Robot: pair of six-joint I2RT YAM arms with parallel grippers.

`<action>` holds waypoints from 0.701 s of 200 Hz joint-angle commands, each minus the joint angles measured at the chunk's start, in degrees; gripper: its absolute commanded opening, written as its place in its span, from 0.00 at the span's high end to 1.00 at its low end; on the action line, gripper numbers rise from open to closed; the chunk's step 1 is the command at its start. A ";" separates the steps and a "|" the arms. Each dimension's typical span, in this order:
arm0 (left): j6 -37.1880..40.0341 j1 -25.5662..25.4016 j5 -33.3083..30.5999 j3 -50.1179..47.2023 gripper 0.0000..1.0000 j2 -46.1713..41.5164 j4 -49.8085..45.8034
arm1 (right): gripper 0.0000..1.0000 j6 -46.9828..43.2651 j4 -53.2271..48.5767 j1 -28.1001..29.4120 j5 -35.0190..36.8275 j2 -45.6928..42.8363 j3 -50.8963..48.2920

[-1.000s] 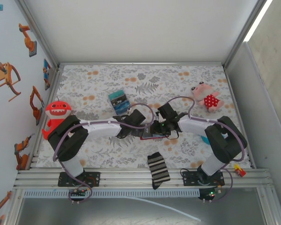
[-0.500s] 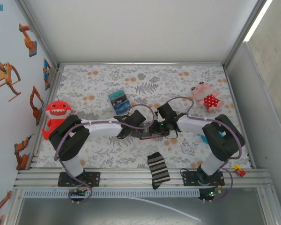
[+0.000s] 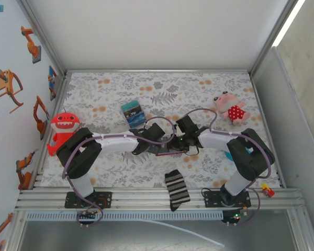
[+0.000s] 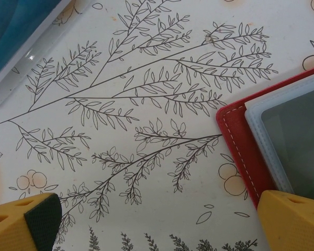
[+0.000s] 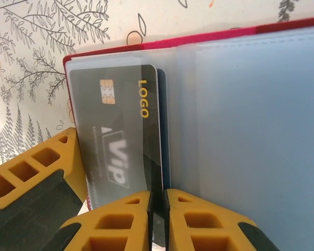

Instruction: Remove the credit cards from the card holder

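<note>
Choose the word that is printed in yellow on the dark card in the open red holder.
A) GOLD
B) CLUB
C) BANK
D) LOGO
D: in the right wrist view, the dark card inside the card holder reads LOGO in yellow letters.

1 card holder (image 4: 235, 141); 2 cards (image 5: 120, 136) vis. in it; 2 plush toys (image 3: 63, 125); 1 striped sock (image 3: 177, 189); 1 teal box (image 3: 132, 112); 2 arms (image 3: 115, 142)

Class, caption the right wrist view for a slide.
Right end effector, nearly shut, at the edge of a grey credit card in the card holder.
</note>
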 commanded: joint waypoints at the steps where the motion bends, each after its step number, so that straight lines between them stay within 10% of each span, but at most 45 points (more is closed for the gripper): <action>1: 1.19 -0.49 -0.55 0.38 0.03 1.72 -3.91 | 0.87 0.29 3.05 0.01 -2.95 -1.73 -0.96; 140: 1.14 -0.50 -0.35 0.77 0.03 2.23 -4.07 | 0.91 3.32 13.80 -1.75 -9.00 -0.69 -5.01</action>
